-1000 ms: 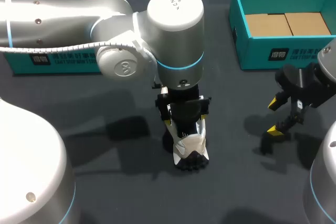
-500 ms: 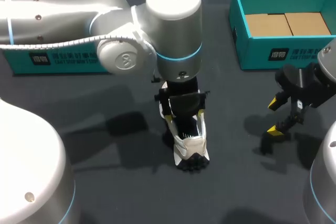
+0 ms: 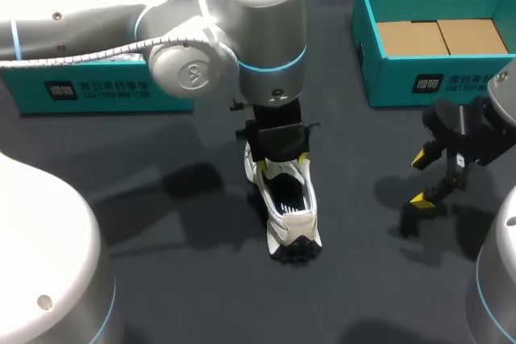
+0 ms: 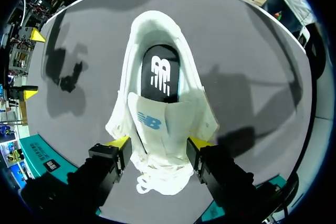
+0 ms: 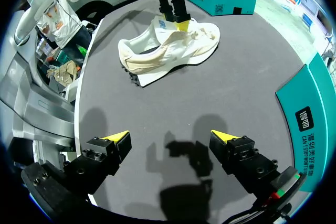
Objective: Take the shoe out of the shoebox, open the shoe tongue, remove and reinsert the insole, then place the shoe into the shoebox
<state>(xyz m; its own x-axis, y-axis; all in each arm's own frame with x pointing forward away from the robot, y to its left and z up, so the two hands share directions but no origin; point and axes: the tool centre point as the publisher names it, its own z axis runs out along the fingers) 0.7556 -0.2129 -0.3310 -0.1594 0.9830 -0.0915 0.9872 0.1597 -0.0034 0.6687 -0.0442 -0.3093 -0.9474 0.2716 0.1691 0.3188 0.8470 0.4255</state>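
White shoe (image 3: 292,217) lies on the surface (image 3: 185,288).
Left pincer (image 4: 159,141) spread wide astride its laced end; right pincer (image 5: 170,140) open, empty.

Print noted, not transcribed. Open teal cardboard shoebox (image 3: 393,86), far right: black square label and a short row of dark characters on its near wall. Second teal cardboard box (image 3: 105,90), far left: the same black label and characters on its near wall. Silver left arm (image 3: 97,14): small dark lettering on the top cap, round emblem on the side cap, neither legible. White fabric shoe (image 4: 157,30): white logo on the black insole (image 4: 160,59), blue logo on the white tongue (image 4: 160,140).
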